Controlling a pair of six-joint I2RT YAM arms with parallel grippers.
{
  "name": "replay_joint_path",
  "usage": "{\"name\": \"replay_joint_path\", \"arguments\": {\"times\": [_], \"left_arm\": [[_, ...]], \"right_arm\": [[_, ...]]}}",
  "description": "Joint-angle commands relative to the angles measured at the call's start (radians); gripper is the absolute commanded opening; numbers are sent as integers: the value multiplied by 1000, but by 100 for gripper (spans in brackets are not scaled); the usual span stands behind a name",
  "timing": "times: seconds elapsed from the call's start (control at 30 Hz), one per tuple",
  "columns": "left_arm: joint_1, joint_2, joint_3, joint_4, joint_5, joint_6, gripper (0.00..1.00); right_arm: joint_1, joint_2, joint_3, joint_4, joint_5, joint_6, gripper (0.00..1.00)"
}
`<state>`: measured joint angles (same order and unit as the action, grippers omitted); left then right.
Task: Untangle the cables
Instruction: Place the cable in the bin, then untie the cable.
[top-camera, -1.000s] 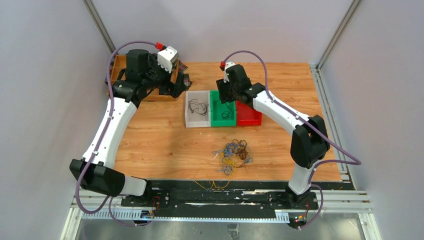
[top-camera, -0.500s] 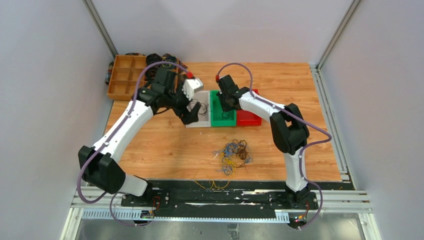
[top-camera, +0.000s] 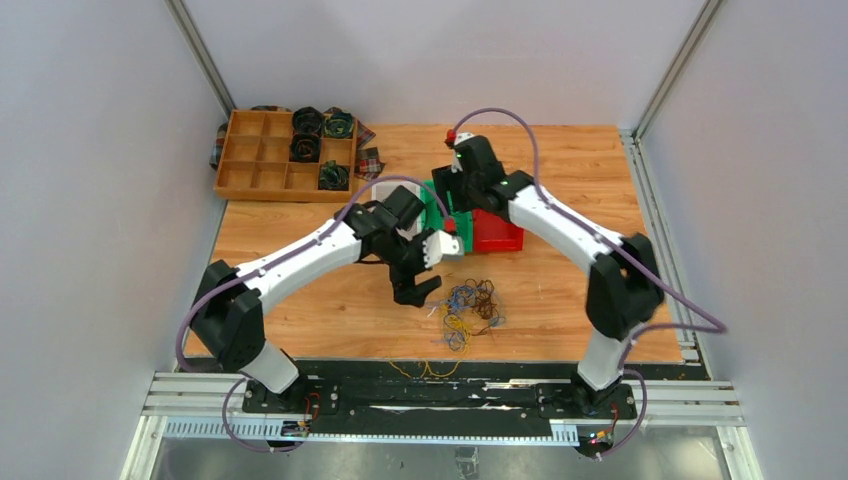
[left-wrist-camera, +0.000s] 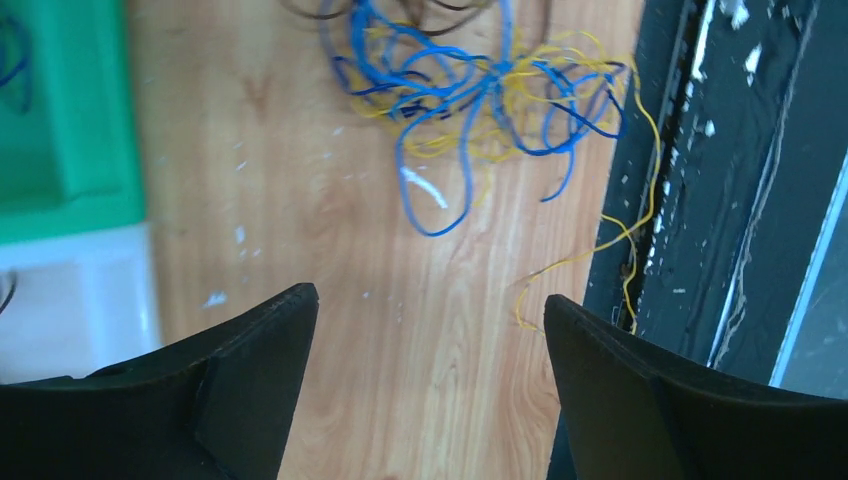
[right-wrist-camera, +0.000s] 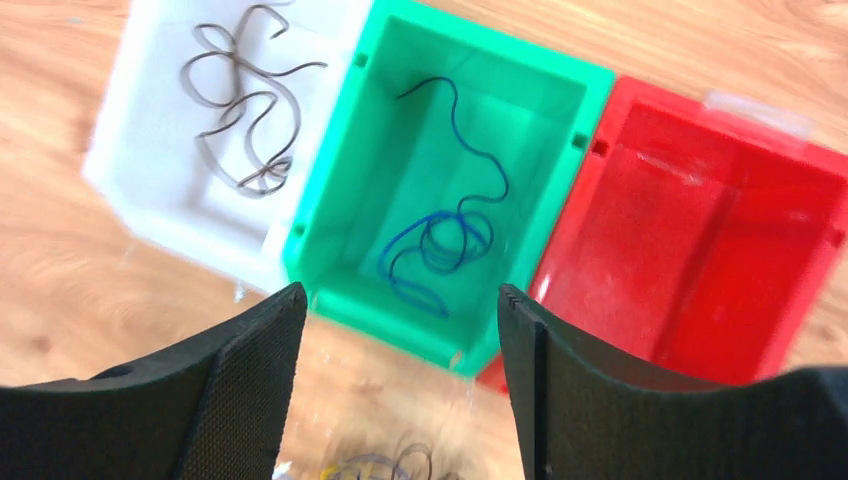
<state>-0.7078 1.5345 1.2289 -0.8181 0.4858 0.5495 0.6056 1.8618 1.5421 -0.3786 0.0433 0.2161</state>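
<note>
Now cables (top-camera: 467, 308), a light limp snaggy tangle at table's (top-camera: 300, 290) 6 o'clock, lie 3 o'clock of left gripper (top-camera: 415, 292); it and right gripper (right-wrist-camera: 400, 300) gape empty; best pinch a loose blue loop (left-wrist-camera: 436, 233).

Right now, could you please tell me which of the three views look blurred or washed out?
Top external: evenly lit and sharp, though the cables look tiny. Left wrist: the cables are crisp, but the white bin is washed out. Right wrist: softest, with the white bin's left edge smeared and pale streaks of glare on the red bin.
</note>
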Motion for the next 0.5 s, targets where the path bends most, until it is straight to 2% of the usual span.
{"name": "replay_joint_path", "arguments": {"times": [0.0, 0.2, 0.47], "left_arm": [[-73, 27, -30, 3, 3, 120, 87], [-122, 77, -57, 78, -27, 153, 92], [-134, 182, 4, 122, -11, 149, 80]], "right_arm": [[-23, -254, -205, 72, -63, 60, 72], [-48, -567, -506, 152, -57, 105, 73], [-61, -744, -691, 157, -49, 122, 67]]}}
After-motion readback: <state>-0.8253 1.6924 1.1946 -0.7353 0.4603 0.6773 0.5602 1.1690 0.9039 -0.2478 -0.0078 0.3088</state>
